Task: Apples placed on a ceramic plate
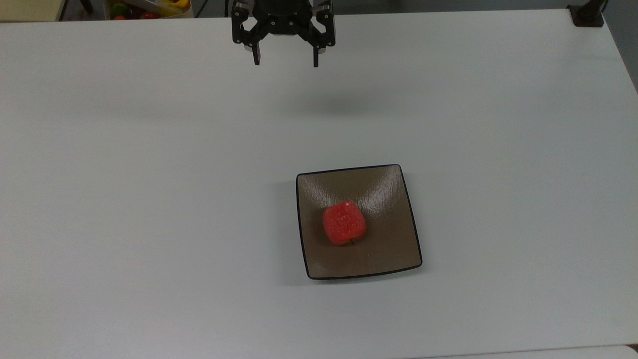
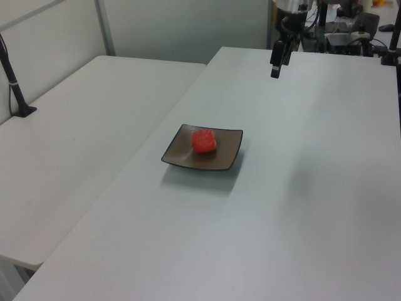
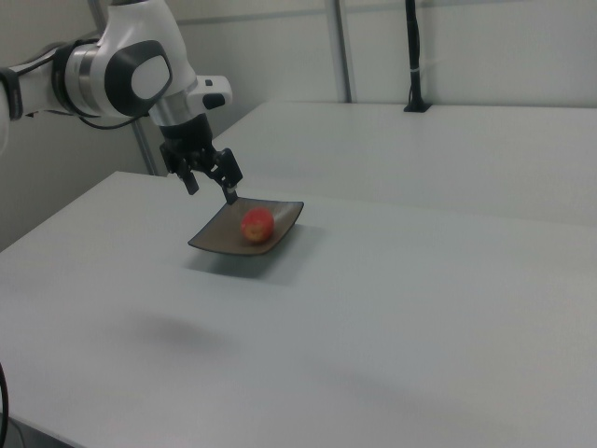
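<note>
A small red apple (image 1: 344,223) lies on the square brown ceramic plate (image 1: 386,252), a little left of its centre in the top view. The apple (image 2: 203,140) and plate (image 2: 224,158) also appear in the left view. In the right view the apple (image 3: 256,225) rests in the plate (image 3: 216,241). My gripper (image 1: 286,63) hangs open and holds nothing, high above the table's far edge and well away from the plate. It is at the upper right (image 2: 275,69) in the left view. In the right view it overlaps the plate's far corner (image 3: 213,191).
The white table (image 1: 149,199) is bare around the plate. A box of colourful items (image 1: 147,7) sits beyond the far edge, and a black clamp base (image 1: 588,15) stands at the far right corner. A second white table (image 2: 75,125) adjoins in the left view.
</note>
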